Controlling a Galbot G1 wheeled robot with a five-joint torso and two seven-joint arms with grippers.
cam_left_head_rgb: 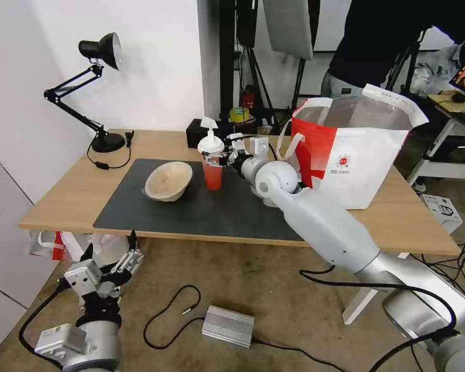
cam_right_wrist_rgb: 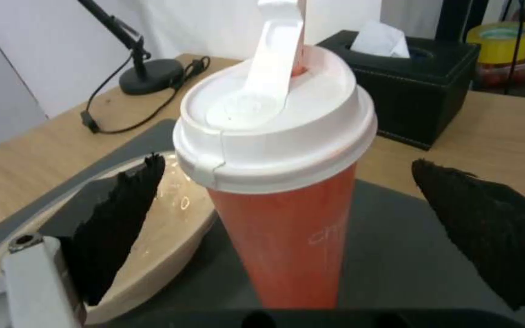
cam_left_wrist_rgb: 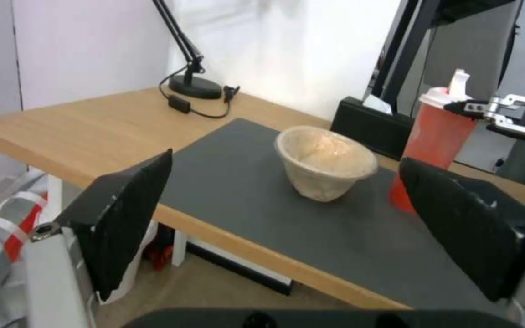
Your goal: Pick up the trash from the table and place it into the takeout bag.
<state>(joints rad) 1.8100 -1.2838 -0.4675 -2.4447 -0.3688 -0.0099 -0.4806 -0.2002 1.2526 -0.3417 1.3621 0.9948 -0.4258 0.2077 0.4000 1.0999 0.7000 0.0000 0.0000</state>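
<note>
Your right gripper (cam_right_wrist_rgb: 287, 214) sits spread around the cup (cam_right_wrist_rgb: 280, 182), seemingly not touching, so closing off-centre could tip it onto the bowl (cam_right_wrist_rgb: 165, 228).

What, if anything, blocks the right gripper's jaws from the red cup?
Nothing visible. The right gripper has its jaws open on either side of the red cup, apart from it; the beige bowl sits beside it.

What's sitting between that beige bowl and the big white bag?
The red drink cup with white lid stands between the beige paper-like bowl and the white takeout bag, with the right gripper open around it, per the head view.
</note>
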